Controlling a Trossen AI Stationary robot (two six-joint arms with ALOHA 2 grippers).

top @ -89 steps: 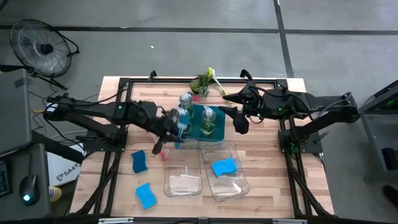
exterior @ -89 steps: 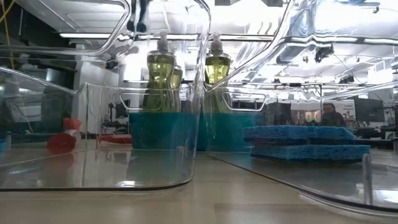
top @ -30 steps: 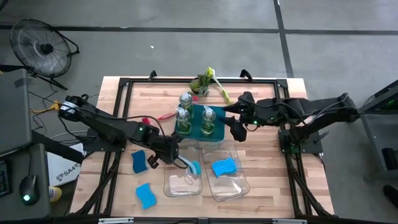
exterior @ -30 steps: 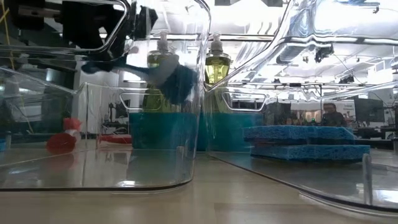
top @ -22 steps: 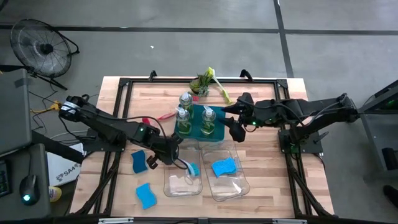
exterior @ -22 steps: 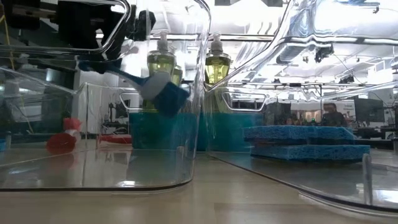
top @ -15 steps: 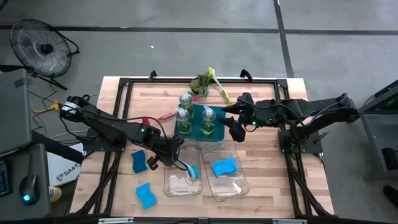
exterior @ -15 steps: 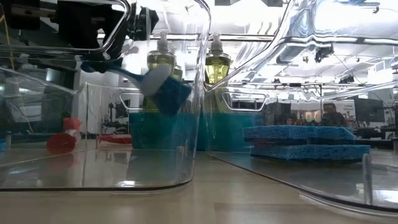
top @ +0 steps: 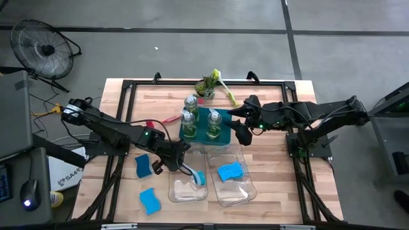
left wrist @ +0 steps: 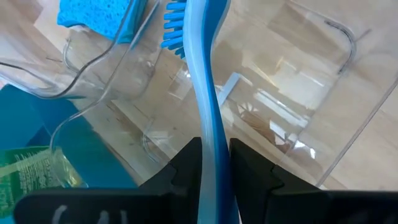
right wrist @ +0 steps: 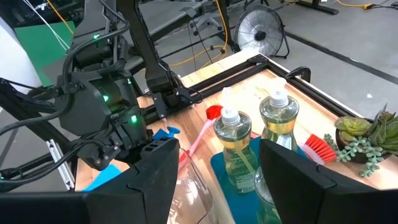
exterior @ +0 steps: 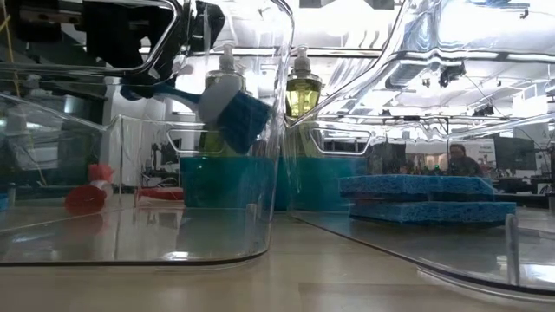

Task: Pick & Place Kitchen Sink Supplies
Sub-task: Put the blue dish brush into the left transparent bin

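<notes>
Blue long-handled plastic dish brush (top: 193,173) is clamped by its handle in the left end effector (top: 171,161), bristle head hanging above the left clear plastic bin (top: 173,190). Right end effector (top: 243,136) hovers part-open, empty, beside the teal tray (top: 221,142).

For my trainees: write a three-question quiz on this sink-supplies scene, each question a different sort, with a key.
1. True or false: the left gripper is shut on the blue brush.
2. The brush head hangs over: A) the left clear bin B) the teal tray C) the potted plant.
3. Fill in: a blue sponge lies inside the ____ clear bin.

Key: 1 true; 2 A; 3 right.
</notes>
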